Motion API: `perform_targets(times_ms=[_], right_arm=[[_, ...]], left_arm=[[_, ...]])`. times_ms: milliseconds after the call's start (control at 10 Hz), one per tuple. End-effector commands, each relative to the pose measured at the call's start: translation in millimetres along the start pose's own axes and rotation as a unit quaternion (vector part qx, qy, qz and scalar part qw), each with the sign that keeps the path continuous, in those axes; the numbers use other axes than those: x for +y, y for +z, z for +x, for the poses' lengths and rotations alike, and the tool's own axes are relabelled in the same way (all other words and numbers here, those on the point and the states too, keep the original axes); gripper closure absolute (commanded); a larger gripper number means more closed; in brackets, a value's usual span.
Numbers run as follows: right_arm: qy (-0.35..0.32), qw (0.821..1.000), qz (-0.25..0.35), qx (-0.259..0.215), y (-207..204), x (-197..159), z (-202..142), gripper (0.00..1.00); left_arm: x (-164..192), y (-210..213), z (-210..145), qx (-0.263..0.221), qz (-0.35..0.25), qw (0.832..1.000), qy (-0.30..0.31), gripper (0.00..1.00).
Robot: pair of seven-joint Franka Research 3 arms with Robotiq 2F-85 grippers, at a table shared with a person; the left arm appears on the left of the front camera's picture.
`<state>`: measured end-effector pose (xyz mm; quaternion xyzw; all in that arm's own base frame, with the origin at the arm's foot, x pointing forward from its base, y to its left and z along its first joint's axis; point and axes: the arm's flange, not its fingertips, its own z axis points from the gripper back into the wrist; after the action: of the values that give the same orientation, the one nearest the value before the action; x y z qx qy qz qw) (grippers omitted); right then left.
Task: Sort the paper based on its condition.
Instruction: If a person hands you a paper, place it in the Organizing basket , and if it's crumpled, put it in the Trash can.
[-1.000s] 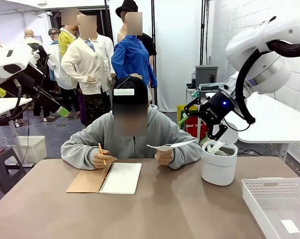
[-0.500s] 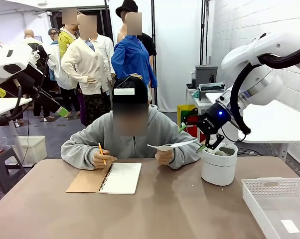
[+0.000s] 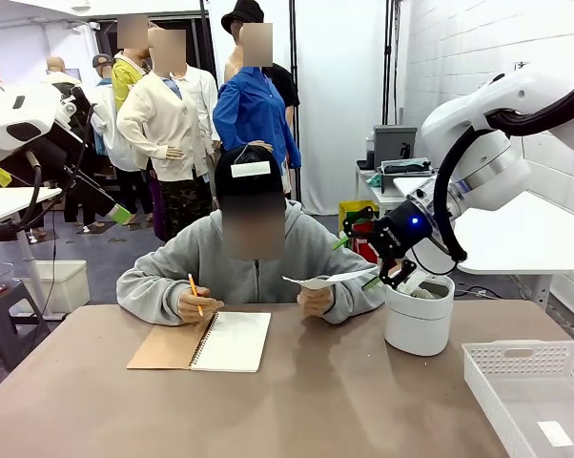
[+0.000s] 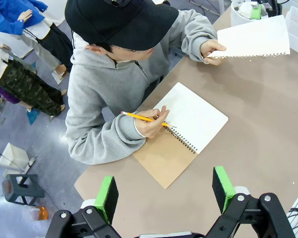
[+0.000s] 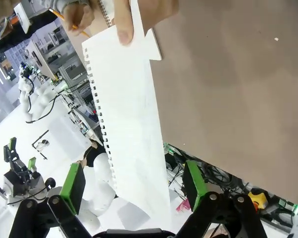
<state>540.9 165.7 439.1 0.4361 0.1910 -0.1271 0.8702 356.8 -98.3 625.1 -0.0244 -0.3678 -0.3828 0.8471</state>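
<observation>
1. Brown table (image 3: 325, 405) is seen across the lower half of the front view, backed by a bright workroom with white curtains and a white brick wall at the right.
2. At the far side, a person in a grey hoodie is seated. A spiral notebook (image 3: 216, 341) is laid open at centre left, and a yellow pencil (image 3: 193, 289) is held over it in one hand (image 3: 195, 304).
3. A smooth sheet of paper (image 3: 331, 279), perforated along one edge, is held up off the table near picture centre by the person's other hand (image 3: 315, 301).
4. A white round bin (image 3: 419, 320) is stood right of centre with pale lumps inside. A white slotted basket (image 3: 530, 358) is placed at the lower right, with a small flat white slip in it.
5. The right pincer (image 3: 356, 261) is held wide open just above the bin's left rim, at the sheet's free end. In the right wrist view the sheet is seen running down between the green pads (image 5: 73, 187); nothing is clamped, and whether it is touched cannot be told.
6. The left pincer (image 4: 165, 191) is spread open and empty, high above the table's left side.
</observation>
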Motion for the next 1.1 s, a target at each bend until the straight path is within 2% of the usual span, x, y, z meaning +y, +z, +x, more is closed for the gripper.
perform_targets(times_ms=[0, 400, 500, 900, 1000], right_arm=[[0.011, 1.0, 0.007, 0.018, -2.8, 0.0, 8.1, 0.0], [0.024, 0.998, 0.031, 0.044, -6.4, -2.0, 13.0, 0.0], [0.045, 0.997, 0.035, 0.051, -5.3, -3.8, 12.7, 0.16], [0.037, 0.997, 0.046, 0.057, -5.3, -2.8, 12.3, 0.96], [0.036, 0.996, 0.046, 0.062, -5.3, -2.8, 11.6, 1.0]], left_arm=[[1.0, 0.0, -0.6, 0.0, 0.0, 1.0, 0.001, 0.0], [1.0, 0.0, -0.6, 0.0, 0.0, 1.0, 0.001, 0.0], [1.0, 0.0, -0.6, 0.0, 0.0, 1.0, 0.001, 0.0], [1.0, 0.0, -0.6, 0.0, 0.0, 1.0, 0.001, 0.0], [1.0, 0.0, -0.6, 0.0, 0.0, 1.0, 0.001, 0.0]])
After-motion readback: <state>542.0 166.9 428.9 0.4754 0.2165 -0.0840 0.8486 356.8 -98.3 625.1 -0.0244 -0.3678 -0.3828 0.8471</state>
